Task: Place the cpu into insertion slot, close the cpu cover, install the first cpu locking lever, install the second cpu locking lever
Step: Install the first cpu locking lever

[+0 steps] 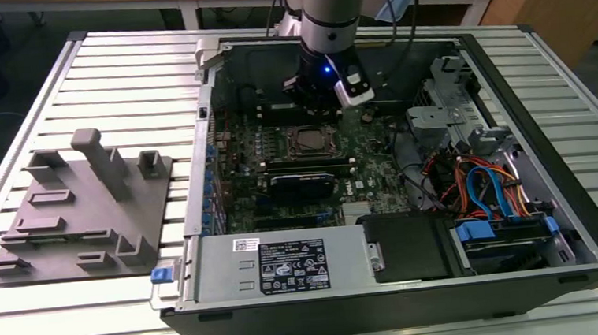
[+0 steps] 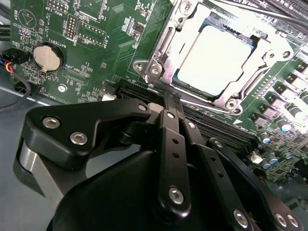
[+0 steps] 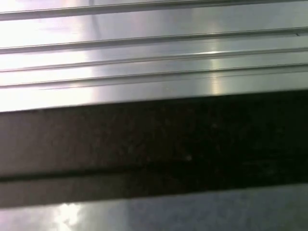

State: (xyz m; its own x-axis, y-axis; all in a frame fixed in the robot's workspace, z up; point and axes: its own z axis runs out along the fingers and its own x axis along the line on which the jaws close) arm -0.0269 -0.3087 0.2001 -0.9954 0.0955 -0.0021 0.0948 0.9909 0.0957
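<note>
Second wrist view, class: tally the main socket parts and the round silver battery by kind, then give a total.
cpu: 1
cpu cover: 1
coin battery: 1
Total: 3

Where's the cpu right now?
The cpu sits in the insertion slot on the green board, framed by the closed cpu cover; in the second wrist view it lies just beyond the gripper.
</note>
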